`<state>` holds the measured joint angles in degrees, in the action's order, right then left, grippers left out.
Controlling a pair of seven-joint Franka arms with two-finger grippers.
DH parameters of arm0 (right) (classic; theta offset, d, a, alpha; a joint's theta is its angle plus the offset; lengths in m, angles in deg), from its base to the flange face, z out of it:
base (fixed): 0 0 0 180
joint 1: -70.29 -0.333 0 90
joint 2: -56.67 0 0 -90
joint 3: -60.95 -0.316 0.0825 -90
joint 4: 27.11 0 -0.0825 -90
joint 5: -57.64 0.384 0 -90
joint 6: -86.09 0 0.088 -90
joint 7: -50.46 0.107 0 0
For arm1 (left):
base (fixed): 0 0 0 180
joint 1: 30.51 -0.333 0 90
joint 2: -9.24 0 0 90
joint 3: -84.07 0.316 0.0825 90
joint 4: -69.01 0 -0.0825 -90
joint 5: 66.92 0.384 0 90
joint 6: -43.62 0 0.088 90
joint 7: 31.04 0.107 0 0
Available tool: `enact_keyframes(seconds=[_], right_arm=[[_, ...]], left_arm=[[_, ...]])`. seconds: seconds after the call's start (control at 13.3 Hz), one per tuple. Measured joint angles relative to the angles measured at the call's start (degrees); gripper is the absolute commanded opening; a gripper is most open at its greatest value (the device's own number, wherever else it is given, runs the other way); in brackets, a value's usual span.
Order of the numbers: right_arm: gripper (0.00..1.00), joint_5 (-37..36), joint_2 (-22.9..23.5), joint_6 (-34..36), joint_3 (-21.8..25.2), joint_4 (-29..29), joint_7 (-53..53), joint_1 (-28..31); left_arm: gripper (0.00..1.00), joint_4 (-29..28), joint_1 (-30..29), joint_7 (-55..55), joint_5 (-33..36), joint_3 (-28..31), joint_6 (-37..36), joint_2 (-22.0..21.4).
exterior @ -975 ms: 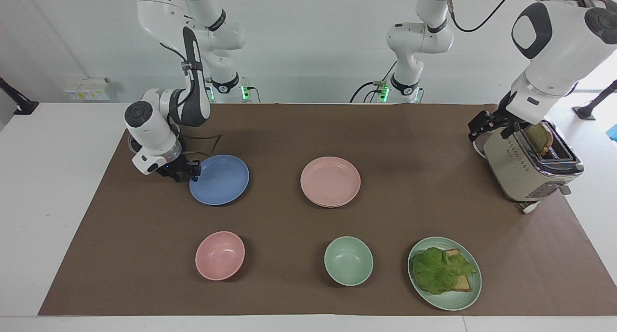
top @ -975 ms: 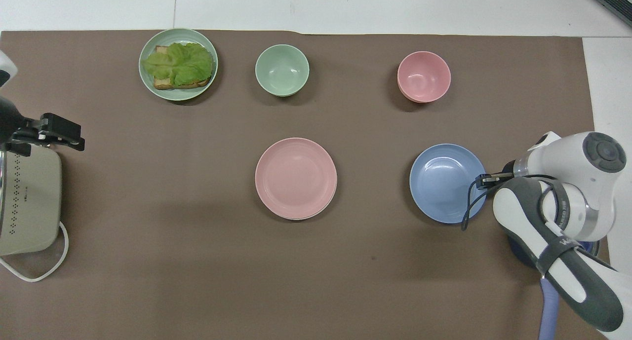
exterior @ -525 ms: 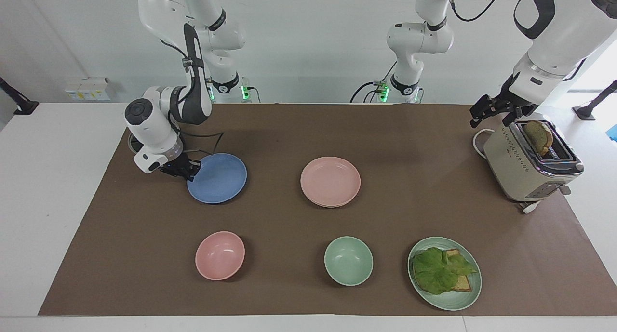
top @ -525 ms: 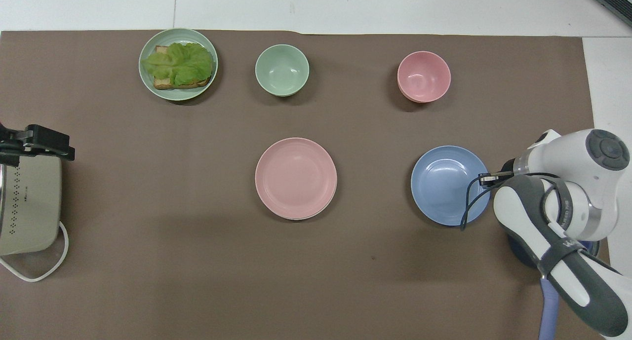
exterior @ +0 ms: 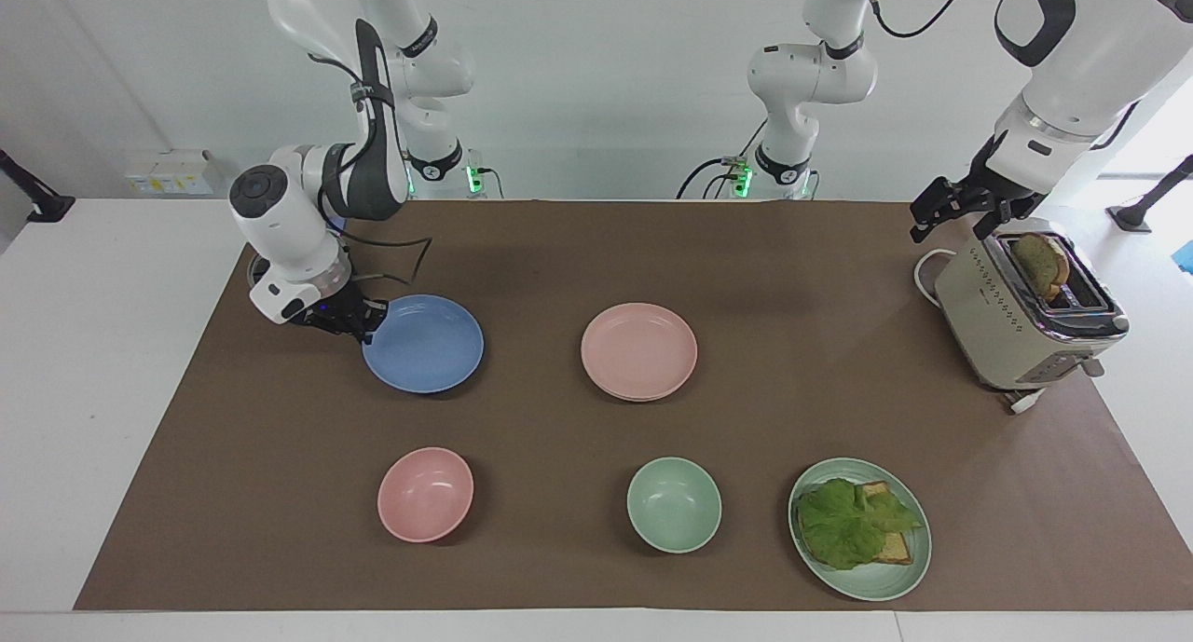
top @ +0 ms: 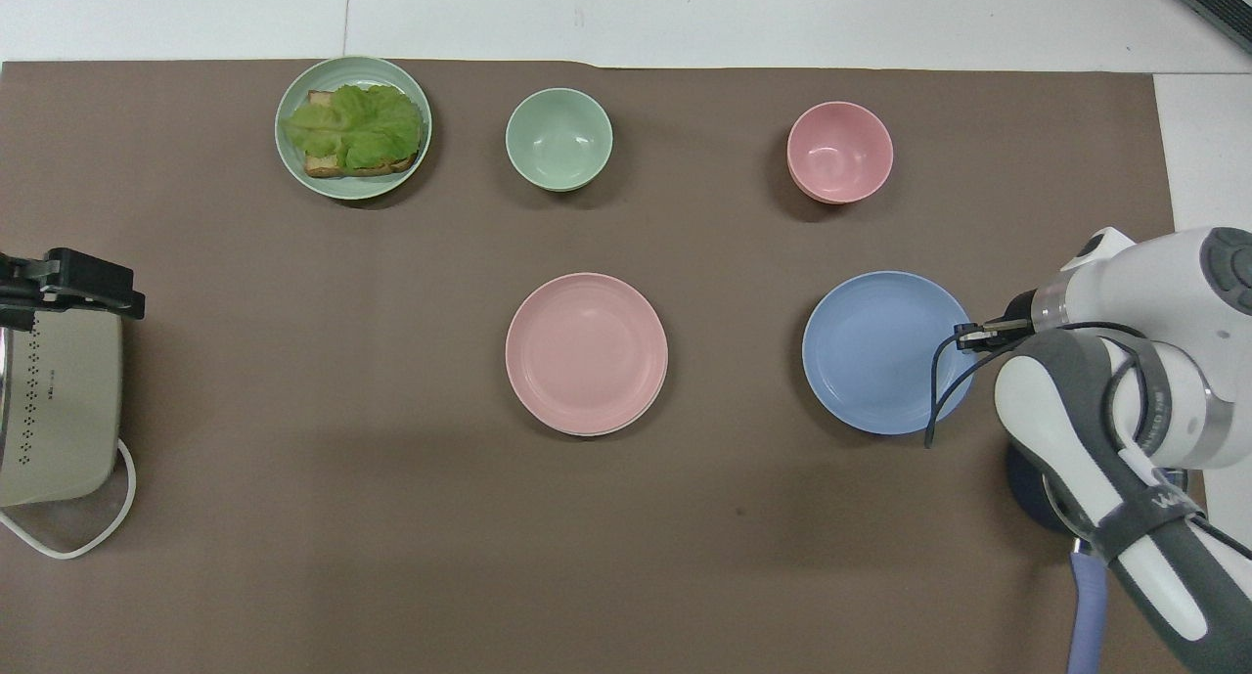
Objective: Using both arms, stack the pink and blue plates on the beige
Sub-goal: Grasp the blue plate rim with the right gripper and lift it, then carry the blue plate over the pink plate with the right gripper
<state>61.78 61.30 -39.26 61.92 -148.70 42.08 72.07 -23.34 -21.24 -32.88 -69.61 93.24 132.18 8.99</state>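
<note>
A: Where is the right gripper (exterior: 365,318)?

B: Down at the edge of the blue plate (exterior: 424,344), at the rim toward the right arm's end of the table. Its fingers are pressed together on that rim, pinching it.

A: Is the plate flat on the brown mat (exterior: 596,251)?

B: It looks slightly tipped, the gripped edge a little higher, though I cannot tell whether the rest has left the mat.

A: And the pink plate (exterior: 639,350)?

B: Beside the blue one, toward the left arm's end, in the middle of the mat. A pale rim peeks out beneath it, so it seems to sit on another plate; I cannot tell that one's colour.

A: The left gripper (exterior: 965,211)?

B: Up in the air over the toaster (exterior: 1023,321), fingers spread, holding nothing. A slice of bread (exterior: 1041,264) stands in the slot just beside it.

A: Anything else?

B: A pink bowl (exterior: 425,493), a green bowl (exterior: 674,504) and a green plate (exterior: 867,581) with lettuce and bread (exterior: 850,523), all farther from the robots than the gripped plate.
</note>
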Motion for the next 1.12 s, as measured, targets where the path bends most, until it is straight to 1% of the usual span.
enact_keyframes(seconds=[0.22, 0.38, 0.45, 0.6, 0.67, 0.9, 0.97, 1.12], right_arm=[[0.0, 2.74, -2.64, 3.61, -1.03, 3.29, 0.0, -0.02], [0.0, 5.7, -3.76, 6.41, -2.54, 6.44, 0.2, -0.04], [0.0, 6.91, -3.98, 8.11, -3.48, 8.09, 1.22, -0.06], [0.0, 7.66, -3.99, 10.05, -5.88, 10.56, 7.29, -0.81], [0.0, 7.67, -3.97, 10.08, -6.57, 11.01, 11.17, -2.41], [0.0, 7.67, -2.9, 9.93, -7.19, 12.93, 24.56, -10.07], [0.0, 7.67, -2.0, 9.67, -7.24, 13.96, 28.01, -12.37], [0.0, 7.67, 0.37, 6.97, -7.28, 15.41, 33.15, -16.17]], left_arm=[[1.0, 0.0, 0.0, 0.0, 0.0, -0.01, 0.0, 0.0], [1.0, 0.0, 0.0, 0.0, 0.0, -0.03, 0.0, 0.0], [1.0, 0.0, 0.0, 0.0, 0.0, -0.04, 0.0, 0.0], [1.0, 0.0, 0.0, 0.0, 0.0, -0.04, 0.0, 0.0], [1.0, 0.0, 0.0, 0.0, 0.0, -0.04, 0.0, 0.0], [1.0, 0.0, 0.0, 0.01, 0.0, -0.04, 0.0, 0.0], [1.0, 0.0, 0.0, 0.01, 0.0, -0.04, 0.0, 0.0], [1.0, 0.0, 0.0, 0.01, 0.0, -0.04, 0.0, 0.0]])
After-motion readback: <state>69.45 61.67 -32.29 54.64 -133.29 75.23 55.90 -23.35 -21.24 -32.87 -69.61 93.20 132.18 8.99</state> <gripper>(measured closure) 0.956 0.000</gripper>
